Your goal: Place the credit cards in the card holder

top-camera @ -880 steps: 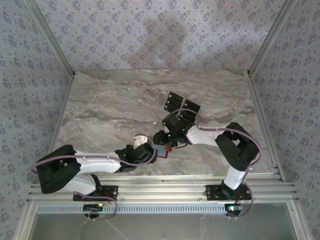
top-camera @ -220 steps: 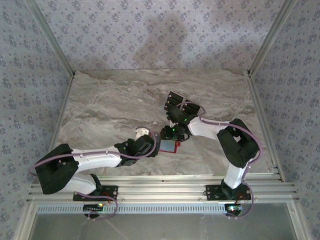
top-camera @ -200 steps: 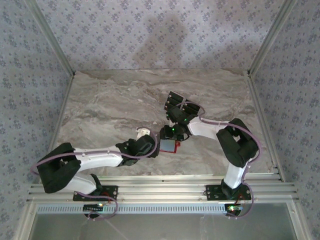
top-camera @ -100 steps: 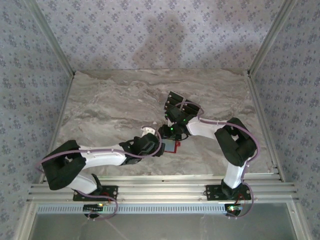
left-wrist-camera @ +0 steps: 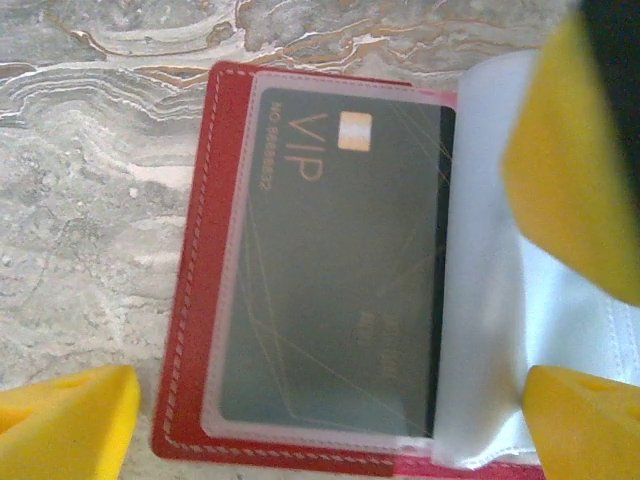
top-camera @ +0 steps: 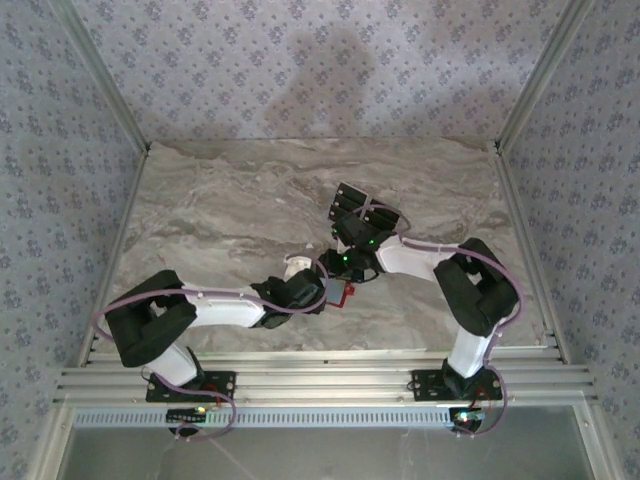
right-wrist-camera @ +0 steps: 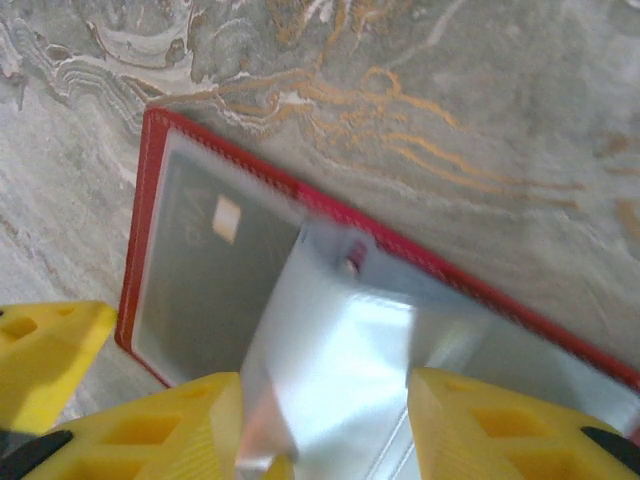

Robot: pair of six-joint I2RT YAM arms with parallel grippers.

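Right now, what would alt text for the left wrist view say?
An open red wallet lies on a marble table, a dark card marked VIP tucked in a clear pocket. More clear sleeves curl up on the right. The yellow fingers of the left gripper sit wide apart at the bottom corners.

White link shells on left arm point(top-camera: 225, 305) and right arm point(top-camera: 405, 258), black at joints; lilac cables point(top-camera: 418, 241) looped alongside; green lights point(top-camera: 345, 258) near wrists; yellow fingertips point(left-wrist-camera: 70, 415) on left hand point(left-wrist-camera: 325, 420) and right hand point(right-wrist-camera: 320, 430).
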